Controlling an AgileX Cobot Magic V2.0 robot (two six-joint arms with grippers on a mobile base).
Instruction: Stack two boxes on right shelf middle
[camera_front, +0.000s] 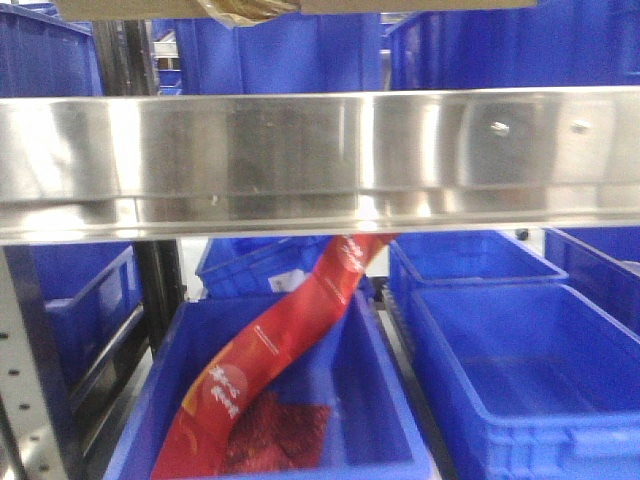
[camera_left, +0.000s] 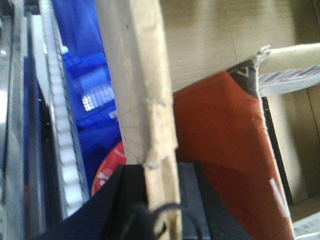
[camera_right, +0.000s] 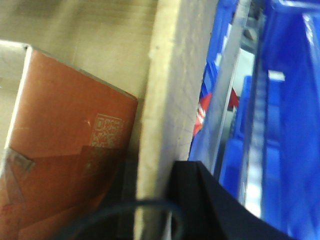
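Observation:
Both wrist views are filled by a brown cardboard box, and I can make out only this one of the two boxes. My left gripper (camera_left: 160, 200) is shut on one upright wall of the box (camera_left: 140, 75), with a black finger on each side of it. My right gripper (camera_right: 155, 200) is shut on the opposite wall (camera_right: 175, 75) in the same way. In the front view the box's underside (camera_front: 420, 4) shows only as a brown strip at the top edge, above the steel shelf's shiny front rail (camera_front: 300, 150). Neither gripper shows in that view.
A red-and-white printed carton (camera_left: 220, 140) lies inside the held box, also seen as the carton (camera_right: 70, 130) beside the right wall. Blue plastic bins (camera_front: 520, 350) fill the level below the rail; one bin (camera_front: 370, 400) holds a red printed strip (camera_front: 290, 340). A perforated rack upright (camera_front: 25, 380) stands at the left.

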